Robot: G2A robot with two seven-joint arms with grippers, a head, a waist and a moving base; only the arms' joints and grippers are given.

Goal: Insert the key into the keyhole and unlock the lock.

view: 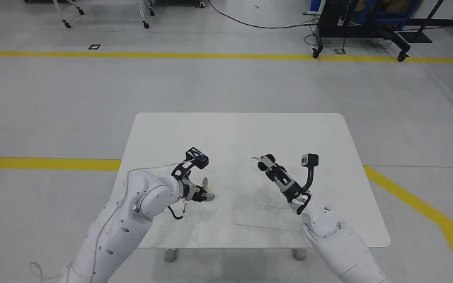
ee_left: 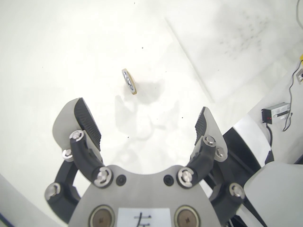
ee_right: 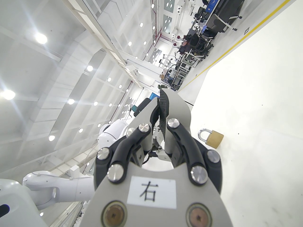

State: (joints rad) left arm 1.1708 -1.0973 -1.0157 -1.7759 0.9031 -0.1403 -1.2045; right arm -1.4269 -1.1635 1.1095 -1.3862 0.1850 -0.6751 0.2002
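From the top view, the lock [view: 205, 184] is a small tan speck on the white desk [view: 233, 134], too small to show any detail. The left claw [view: 205, 194] sits just beside the lock. The right claw [view: 259, 161] is well apart from the lock, and a thin sliver [view: 254, 158] juts from its tip (I cannot tell what it is).

In the left wrist view, the left claw [ee_left: 142, 107] is spread wide and holds nothing. The lock [ee_left: 129, 85] lies near its fingertips, seen narrow side on as a brass strip with a chrome band. A white label with a dark character sits on the claw's plate and is cut off at the frame edge.

In the right wrist view, the right claw [ee_right: 163, 94] has its ribbed pads pressed together, and anything between them is hidden. The lock [ee_right: 214, 138] lies on the desk beyond the claw's knuckles, showing a brass body and a silver arched shackle. The plate carries a white label with one whole dark character.
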